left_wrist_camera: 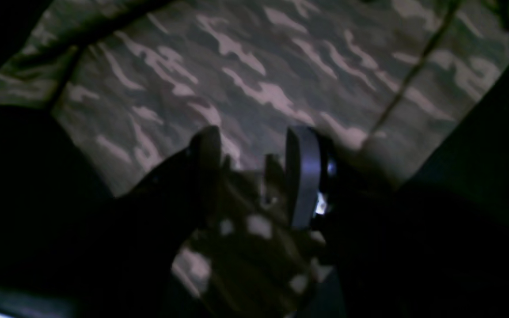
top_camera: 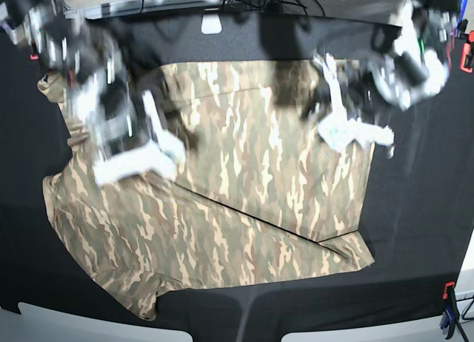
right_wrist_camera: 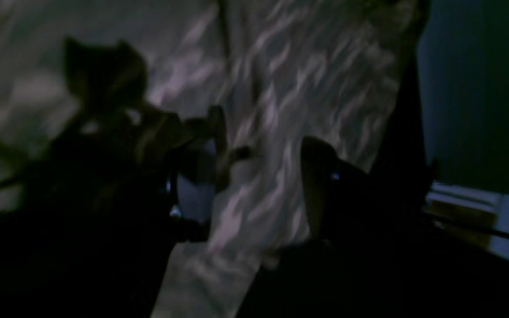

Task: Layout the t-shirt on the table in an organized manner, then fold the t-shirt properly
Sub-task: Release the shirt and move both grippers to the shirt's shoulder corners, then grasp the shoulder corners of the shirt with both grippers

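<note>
The table (top_camera: pixel 415 223), draped in black cloth, extends beneath and well beyond both grippers. The t-shirt (top_camera: pixel 244 201) lies spread on it, partly folded, directly below and between the two grippers. The right gripper (right_wrist_camera: pixel 263 172) hangs above the shirt's sleeve side; its jaws stand apart, with nothing visibly pinched between them. The left gripper (left_wrist_camera: pixel 254 172) is above the shirt's opposite edge; its jaws are also parted, and camouflage fabric shows between the fingers (left_wrist_camera: pixel 303 176), though a grip cannot be confirmed.
</note>
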Controlling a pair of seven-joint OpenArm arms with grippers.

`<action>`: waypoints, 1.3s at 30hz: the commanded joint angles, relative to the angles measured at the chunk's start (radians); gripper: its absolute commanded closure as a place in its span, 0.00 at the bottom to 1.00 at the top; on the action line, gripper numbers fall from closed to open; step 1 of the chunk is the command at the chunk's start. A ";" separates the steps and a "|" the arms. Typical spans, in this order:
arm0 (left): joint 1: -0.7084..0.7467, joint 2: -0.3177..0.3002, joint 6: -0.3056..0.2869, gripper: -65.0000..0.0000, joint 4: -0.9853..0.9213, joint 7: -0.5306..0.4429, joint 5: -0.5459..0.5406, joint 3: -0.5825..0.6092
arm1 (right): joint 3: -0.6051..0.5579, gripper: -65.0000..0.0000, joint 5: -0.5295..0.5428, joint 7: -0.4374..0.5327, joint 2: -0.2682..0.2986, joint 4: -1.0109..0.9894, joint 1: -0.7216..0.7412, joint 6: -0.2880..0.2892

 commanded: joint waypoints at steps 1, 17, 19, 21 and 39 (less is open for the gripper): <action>0.014 -0.008 0.005 0.67 0.031 -0.019 0.027 -0.006 | 0.012 0.54 -0.047 0.009 0.030 0.034 -0.022 -0.026; 0.187 0.001 0.068 0.67 0.131 -0.019 0.057 -0.006 | 0.012 0.54 -0.418 -0.083 0.279 0.248 -0.564 -0.096; 0.187 0.001 0.068 0.67 0.131 -0.019 0.057 -0.006 | 0.012 0.54 -0.424 -0.093 0.307 0.248 -0.617 -0.095; 0.187 0.003 0.068 0.67 0.131 -0.019 0.057 -0.006 | 0.012 0.54 -0.448 -0.108 0.335 0.248 -0.659 -0.098; 0.187 0.167 0.067 0.67 0.131 -0.023 0.066 -0.006 | 0.013 0.54 -0.463 -0.069 0.430 -0.005 -0.715 -0.352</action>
